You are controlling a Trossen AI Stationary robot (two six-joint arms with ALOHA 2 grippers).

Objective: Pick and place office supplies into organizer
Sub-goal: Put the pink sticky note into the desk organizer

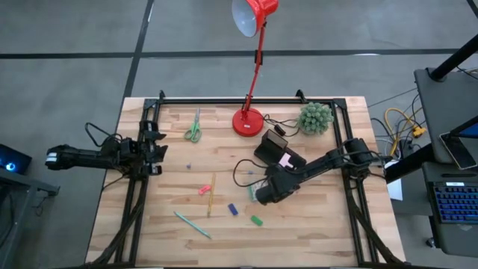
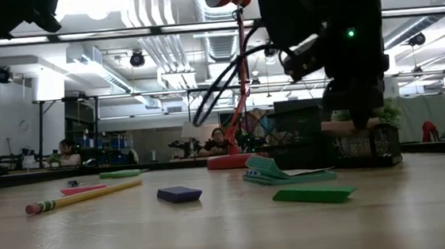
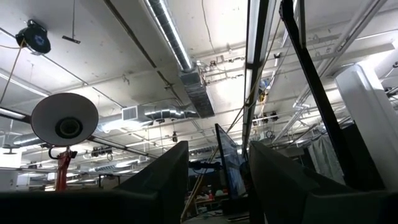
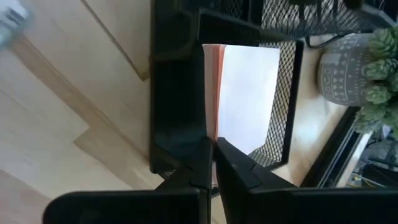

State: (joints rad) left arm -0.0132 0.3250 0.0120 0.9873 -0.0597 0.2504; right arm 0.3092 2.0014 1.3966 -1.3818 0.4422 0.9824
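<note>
Over black mesh desk organizer [image 4: 283, 93]: right gripper [image 4: 211, 163] pressed together, beside pink sticky-note pad [image 4: 245, 93]. Left gripper [image 3: 217, 180] spread, at table [image 1: 314, 239] left edge.

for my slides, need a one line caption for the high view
Right gripper shut, near the black organizer holding a pink sticky-note pad; supplies scattered on the table.

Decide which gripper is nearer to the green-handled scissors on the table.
The left. The left gripper waits at the table's left edge, a short way from the scissors. The right gripper is farther off, shut, low beside the organizer.
</note>
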